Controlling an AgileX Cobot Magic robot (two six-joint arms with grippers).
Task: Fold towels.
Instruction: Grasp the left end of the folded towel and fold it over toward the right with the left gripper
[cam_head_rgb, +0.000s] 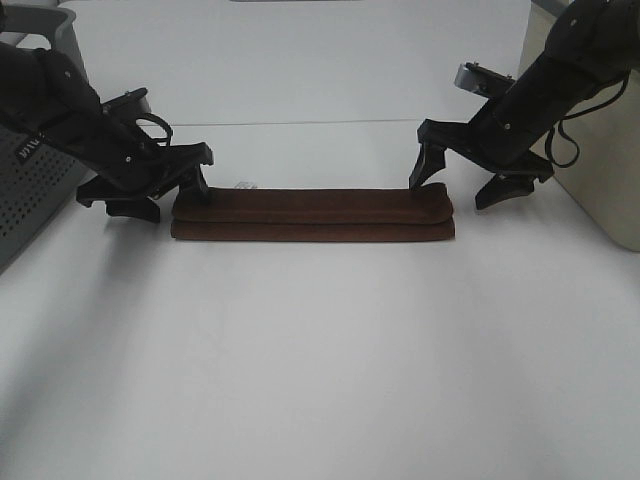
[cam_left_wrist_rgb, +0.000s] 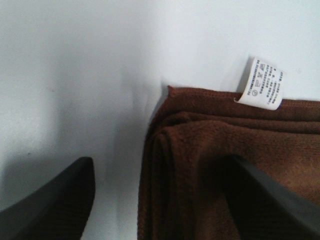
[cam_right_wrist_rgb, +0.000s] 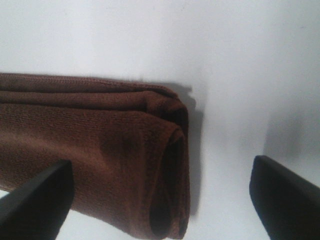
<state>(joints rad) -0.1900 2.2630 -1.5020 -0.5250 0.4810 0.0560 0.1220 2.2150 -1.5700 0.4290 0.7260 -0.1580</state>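
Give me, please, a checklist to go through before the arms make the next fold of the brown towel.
1. Left gripper open and empty: ok.
2. Right gripper open and empty: ok.
3. Towel lies as a long flat strip on the table, layers roughly even: ok.
4. Each gripper straddles one end of the towel: ok.
5. White tag clear of the left gripper: ok.
6. Grippers touching the cloth or hovering just above it: cannot tell.
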